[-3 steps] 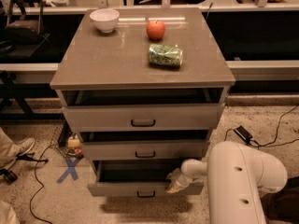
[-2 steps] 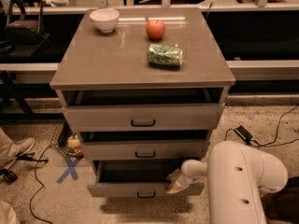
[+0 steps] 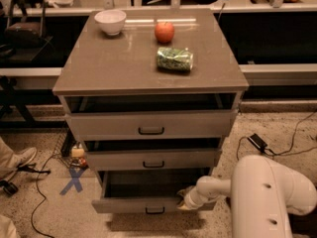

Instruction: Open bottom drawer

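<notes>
The bottom drawer [image 3: 129, 205] is the lowest of three grey-beige drawers, with a small black bar handle [image 3: 155, 210] at its centre. It stands pulled out, and its dark inside shows above the front. My gripper [image 3: 184, 200] is at the right end of that drawer front, at its top edge, at the end of the white arm [image 3: 270, 195] that comes in from the lower right. The middle drawer [image 3: 152, 159] and the top drawer [image 3: 150, 125] also stand slightly out.
On the cabinet top [image 3: 109, 66] are a white bowl [image 3: 110, 21], a red apple [image 3: 164, 31] and a green can [image 3: 175, 59]. A blue X [image 3: 72, 180], cables and a shoe [image 3: 20, 158] lie on the floor at left. A black adapter [image 3: 257, 142] lies at right.
</notes>
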You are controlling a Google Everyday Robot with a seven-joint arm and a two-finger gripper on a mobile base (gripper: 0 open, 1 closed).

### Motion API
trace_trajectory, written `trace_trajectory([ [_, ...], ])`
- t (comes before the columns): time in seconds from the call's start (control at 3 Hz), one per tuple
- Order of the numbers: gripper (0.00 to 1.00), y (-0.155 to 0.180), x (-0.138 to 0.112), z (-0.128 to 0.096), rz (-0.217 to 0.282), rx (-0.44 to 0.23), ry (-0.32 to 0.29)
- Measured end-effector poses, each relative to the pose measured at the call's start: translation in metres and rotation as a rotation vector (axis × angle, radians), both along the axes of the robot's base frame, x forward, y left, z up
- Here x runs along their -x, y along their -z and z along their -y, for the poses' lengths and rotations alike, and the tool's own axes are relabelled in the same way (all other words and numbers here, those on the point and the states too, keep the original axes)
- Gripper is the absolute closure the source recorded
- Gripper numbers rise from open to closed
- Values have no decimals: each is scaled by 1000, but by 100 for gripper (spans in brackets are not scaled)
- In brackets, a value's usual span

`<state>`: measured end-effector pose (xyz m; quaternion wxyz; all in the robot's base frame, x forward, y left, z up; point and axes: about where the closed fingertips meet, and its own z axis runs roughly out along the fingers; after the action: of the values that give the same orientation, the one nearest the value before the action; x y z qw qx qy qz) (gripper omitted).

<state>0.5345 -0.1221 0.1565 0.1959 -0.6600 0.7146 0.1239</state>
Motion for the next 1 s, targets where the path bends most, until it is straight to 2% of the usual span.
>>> trace_trajectory([
  [0.33, 84, -2, -2, -1, 0, 0, 0],
  [1.0, 38, -1, -1, -2, -3, -1, -2],
])
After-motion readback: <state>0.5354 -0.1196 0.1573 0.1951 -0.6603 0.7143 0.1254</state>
